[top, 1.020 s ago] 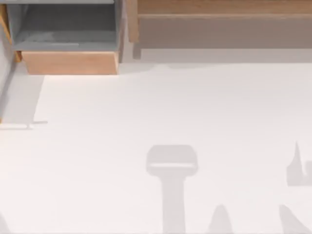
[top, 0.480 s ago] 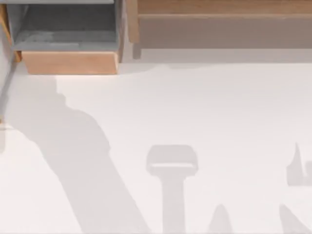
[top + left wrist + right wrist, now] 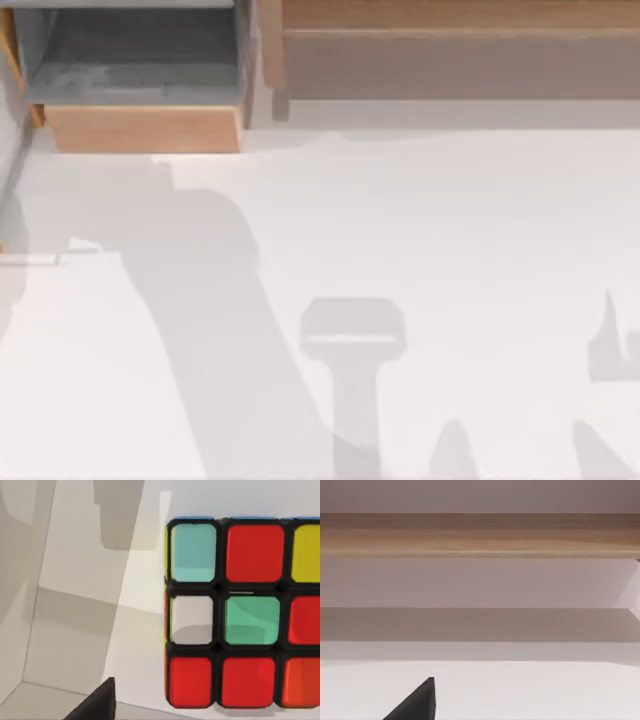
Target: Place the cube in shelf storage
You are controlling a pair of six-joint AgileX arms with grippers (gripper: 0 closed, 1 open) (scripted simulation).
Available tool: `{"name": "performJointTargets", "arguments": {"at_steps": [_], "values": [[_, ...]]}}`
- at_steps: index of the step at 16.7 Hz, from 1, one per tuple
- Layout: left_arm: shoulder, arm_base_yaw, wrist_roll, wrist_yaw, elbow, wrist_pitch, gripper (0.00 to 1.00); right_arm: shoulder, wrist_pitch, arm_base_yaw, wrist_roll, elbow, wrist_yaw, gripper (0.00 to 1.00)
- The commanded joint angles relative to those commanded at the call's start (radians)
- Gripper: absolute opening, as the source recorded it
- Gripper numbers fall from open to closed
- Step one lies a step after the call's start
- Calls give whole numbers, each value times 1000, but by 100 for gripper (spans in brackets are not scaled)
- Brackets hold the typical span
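The cube (image 3: 240,615) looms close in the left wrist view, showing red, green, white and yellow tiles in a black grid against a white surface. A dark tip of my left gripper (image 3: 95,707) sits beside the cube's lower corner, apart from it. The shelf storage (image 3: 460,60) runs along the back right of the top view, a tan plank over a shadowed recess. The right wrist view faces that plank (image 3: 480,535) from low down, and a dark tip of my right gripper (image 3: 415,705) shows at the frame's edge.
A smaller grey-lined wooden box (image 3: 140,70) stands at the back left, next to the shelf. A broad arm shadow (image 3: 210,330) crosses the left of the white table (image 3: 450,220). Smaller shadows lie near the front edge.
The broad arm shadow came in from the left a second ago and has swept further right across the table. The boxes and smaller shadows stay put.
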Motion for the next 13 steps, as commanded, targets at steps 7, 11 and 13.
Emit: {"name": "performJointTargets", "arguments": {"at_steps": [7, 11, 13], "values": [[41, 1, 1, 1, -30, 73, 100, 0, 0, 0, 0, 0, 0, 100], [92, -5, -4, 0, -64, 156, 100, 0, 0, 0, 0, 0, 0, 100], [92, -5, -4, 0, -64, 156, 100, 0, 0, 0, 0, 0, 0, 100]]}}
